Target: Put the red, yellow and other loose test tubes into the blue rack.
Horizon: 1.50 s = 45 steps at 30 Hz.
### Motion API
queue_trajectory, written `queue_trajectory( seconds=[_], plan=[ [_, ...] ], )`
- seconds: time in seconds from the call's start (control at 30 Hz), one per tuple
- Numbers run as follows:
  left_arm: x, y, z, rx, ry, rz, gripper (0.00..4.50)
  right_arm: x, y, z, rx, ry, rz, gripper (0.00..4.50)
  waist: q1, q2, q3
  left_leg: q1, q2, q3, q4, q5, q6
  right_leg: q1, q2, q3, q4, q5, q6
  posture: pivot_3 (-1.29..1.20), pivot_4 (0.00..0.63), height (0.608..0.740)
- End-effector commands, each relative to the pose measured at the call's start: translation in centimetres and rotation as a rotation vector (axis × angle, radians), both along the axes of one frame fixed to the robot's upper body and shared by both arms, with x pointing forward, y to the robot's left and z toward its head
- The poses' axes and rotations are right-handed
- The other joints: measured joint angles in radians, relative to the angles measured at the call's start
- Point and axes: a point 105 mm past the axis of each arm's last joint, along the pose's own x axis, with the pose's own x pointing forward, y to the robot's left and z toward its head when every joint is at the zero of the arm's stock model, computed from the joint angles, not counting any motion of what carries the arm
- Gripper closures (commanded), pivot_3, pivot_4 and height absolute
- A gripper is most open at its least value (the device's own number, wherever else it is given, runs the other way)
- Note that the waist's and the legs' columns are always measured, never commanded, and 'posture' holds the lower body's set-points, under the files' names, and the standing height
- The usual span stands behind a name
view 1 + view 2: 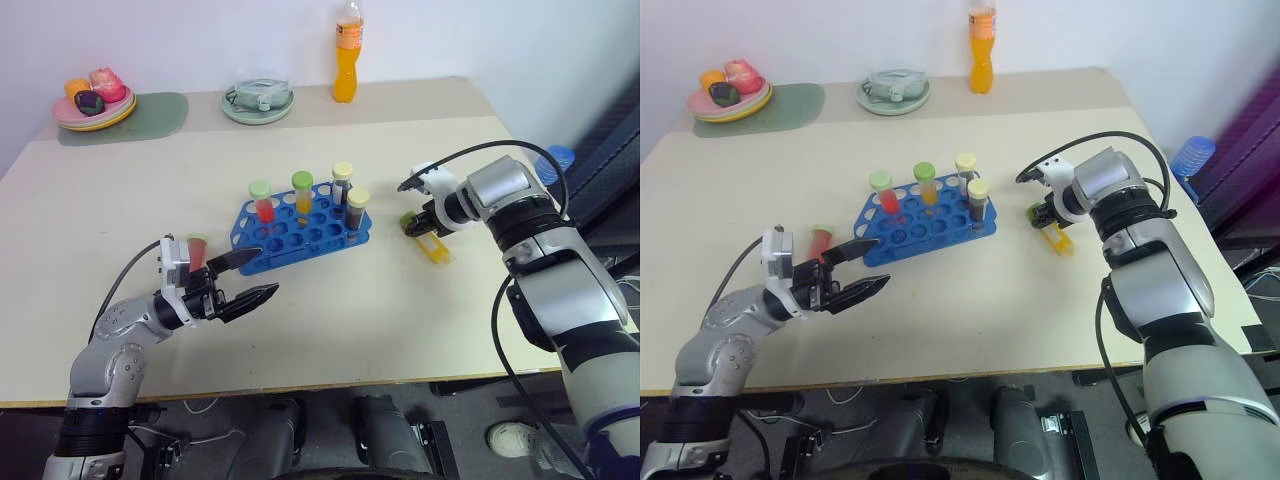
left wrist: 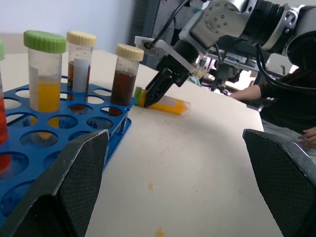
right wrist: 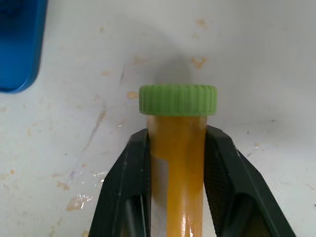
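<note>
No text, brand, number or sign can be read. The orange bottle (image 1: pixel 347 52) far beyond the grippers carries a label band, and one brown tube (image 2: pixel 79 66) has a white label; neither is legible.

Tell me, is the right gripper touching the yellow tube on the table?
Touching: the right wrist view shows both fingers of the right gripper pressed against the yellow tube.

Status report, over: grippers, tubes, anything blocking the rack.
Right gripper shut on yellow tube, lying on table. Left gripper open, empty. Blue rack holds four tubes. Path clear.
</note>
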Motion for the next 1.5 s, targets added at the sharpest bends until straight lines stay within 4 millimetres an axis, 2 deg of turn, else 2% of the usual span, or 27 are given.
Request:
queue_trajectory(
  seconds=[0.03,0.07,0.1,0.2,0.23,0.3,0.33,0.4,0.47,0.57,0.63,0.8,0.9,1.13,1.37,1.5],
  plan=[
    [-0.3,0.1,0.9,-0.017,-0.044,-0.006,0.00,-0.6,-0.5,-0.9,-0.100,-0.022,0.161,3.63,0.001,0.000,0.000,0.000,0.000,0.000,0.000,0.000,0.000,0.000,0.000,0.000,0.000,0.000,0.000,0.00,0.150,0.740],
    [-0.2,0.1,0.9,-0.016,-0.044,-0.006,0.00,-1.0,-0.2,-0.8,-0.098,-0.028,0.219,3.63,0.004,0.000,0.000,0.000,0.000,0.000,0.001,0.000,0.000,0.000,0.000,0.000,0.000,0.000,0.000,0.00,0.150,0.740],
    [-0.2,0.2,0.9,-0.014,-0.044,-0.006,0.00,-1.9,-0.1,-0.1,-0.103,-0.085,0.350,3.63,0.008,0.000,0.000,0.000,0.000,0.000,0.001,0.000,0.000,0.001,0.000,0.000,0.000,0.000,0.000,0.00,0.150,0.740],
    [-0.2,0.4,0.8,-0.010,-0.045,-0.006,0.00,-5.6,0.7,0.9,-0.092,-0.148,0.622,3.63,0.030,0.001,0.001,-0.003,0.000,-0.002,0.005,-0.002,0.002,0.001,-0.001,-0.003,-0.001,0.000,0.001,0.00,0.150,0.740],
    [-0.2,0.4,0.8,-0.010,-0.045,-0.005,0.00,-7.0,0.8,1.0,-0.060,-0.134,0.656,3.63,0.030,0.001,0.001,-0.004,-0.001,-0.002,0.005,-0.002,0.003,0.001,-0.001,-0.003,-0.001,0.000,0.001,0.00,0.150,0.740],
    [-0.1,0.5,0.7,-0.006,-0.042,-0.007,0.00,-10.4,2.0,1.6,0.117,-0.109,0.734,3.63,0.033,0.001,0.001,-0.005,-0.001,-0.002,0.007,-0.003,0.003,0.001,-0.001,-0.003,-0.002,0.000,0.001,0.00,0.150,0.740],
    [-0.1,0.5,0.6,-0.005,-0.041,-0.008,0.00,-11.5,2.4,1.8,0.166,-0.106,0.757,3.63,0.030,0.001,0.001,-0.005,0.000,-0.002,0.007,-0.004,0.004,0.001,-0.001,-0.003,-0.002,0.000,0.001,0.00,0.150,0.740],
    [-0.1,0.6,0.5,-0.002,-0.036,-0.012,0.00,-13.0,3.1,1.9,0.223,-0.121,0.793,3.63,0.023,0.001,0.001,-0.004,0.000,-0.001,0.008,-0.004,0.004,0.002,-0.001,-0.002,-0.002,0.000,0.001,0.00,0.150,0.740],
    [0.2,0.7,0.3,0.000,-0.029,-0.012,0.00,-13.4,6.0,3.1,0.344,-0.273,0.827,3.63,0.017,0.001,0.001,-0.003,0.000,0.000,0.008,-0.004,0.004,0.002,-0.001,-0.002,-0.001,0.000,0.001,0.00,0.150,0.740],
    [0.6,1.1,-0.1,0.001,-0.013,-0.008,0.00,-12.4,10.2,6.0,0.554,-0.561,0.792,3.63,0.003,0.000,0.001,-0.002,0.003,0.000,0.008,-0.004,0.003,0.002,0.000,-0.002,-0.001,0.000,0.000,0.00,0.150,0.740],
    [0.8,1.4,-0.2,-0.001,-0.005,-0.005,0.00,-11.7,12.1,7.4,0.659,-0.711,0.763,3.63,0.006,0.000,0.001,-0.002,0.004,0.000,0.007,-0.003,0.003,0.001,0.001,-0.003,0.000,0.000,0.000,0.00,0.150,0.740],
    [1.1,2.1,-0.3,0.008,0.000,0.012,0.00,-9.4,15.0,9.2,0.816,-0.943,0.629,3.63,0.010,-0.001,0.001,-0.002,0.002,0.000,0.008,-0.003,0.002,0.002,0.000,-0.003,0.000,0.000,0.000,0.00,0.150,0.740],
    [1.4,2.5,-0.1,0.003,-0.004,0.032,0.00,-8.5,16.0,9.5,0.855,-1.056,0.576,3.63,0.005,-0.001,0.001,-0.002,0.002,0.000,0.007,-0.003,0.002,0.001,0.000,-0.003,0.000,0.001,0.000,0.00,0.150,0.740],
    [1.5,3.1,0.7,-0.010,-0.029,0.070,0.00,-5.9,16.6,7.9,0.881,-1.161,0.428,3.63,0.002,-0.001,0.001,-0.002,0.002,0.000,0.006,-0.002,0.001,0.000,0.001,-0.003,0.001,0.001,0.000,0.00,0.150,0.740],
    [1.8,3.6,1.3,-0.009,-0.055,0.113,0.00,-4.7,17.1,4.9,0.893,-1.163,0.367,3.63,-0.001,-0.001,0.001,0.000,0.002,0.000,0.006,-0.002,0.000,0.001,0.001,-0.003,0.002,0.001,0.000,0.00,0.150,0.740],
    [1.6,3.7,1.5,-0.006,-0.061,0.123,0.00,-4.5,17.4,4.1,0.891,-1.161,0.368,3.63,-0.002,-0.001,0.001,0.005,0.002,0.000,0.005,-0.002,0.000,0.002,0.001,-0.003,0.002,0.001,0.000,0.00,0.150,0.740]
  ],
)
